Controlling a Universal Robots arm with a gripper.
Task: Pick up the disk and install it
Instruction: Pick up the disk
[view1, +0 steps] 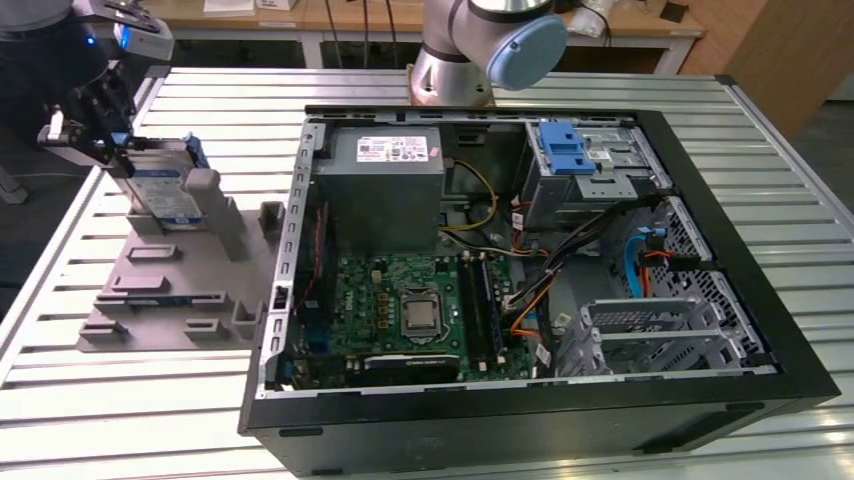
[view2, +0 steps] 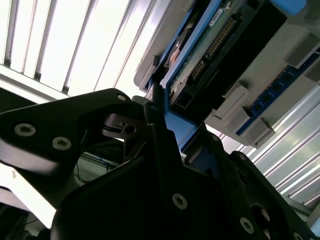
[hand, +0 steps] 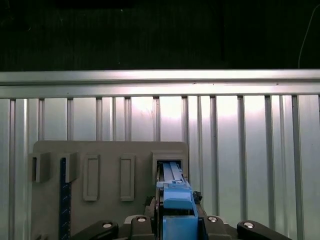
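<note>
The disk (view1: 163, 195) stands on edge in the grey fixture block (view1: 174, 295) at the exterior view's left. It is silver with a white-and-blue label and blue rails. My gripper (view1: 127, 160) comes down on its upper edge and is shut on it. In the first wrist view the disk's blue rail (hand: 175, 195) runs from a slot of the fixture (hand: 107, 150) up between my gripper's fingers (hand: 175, 222). The second wrist view shows the disk's circuit-board side (view2: 210, 42) with a black finger (view2: 159, 125) against the blue rail. Whether the disk has left its slot is not clear.
An open computer case (view1: 747, 395) lies on the slatted metal table (view1: 120, 400) at the exterior view's right, with a motherboard (view1: 407, 310), a grey power supply (view1: 387, 185) and a drive bay with a blue latch (view1: 571, 150). The arm's base (view1: 461, 60) stands behind the case.
</note>
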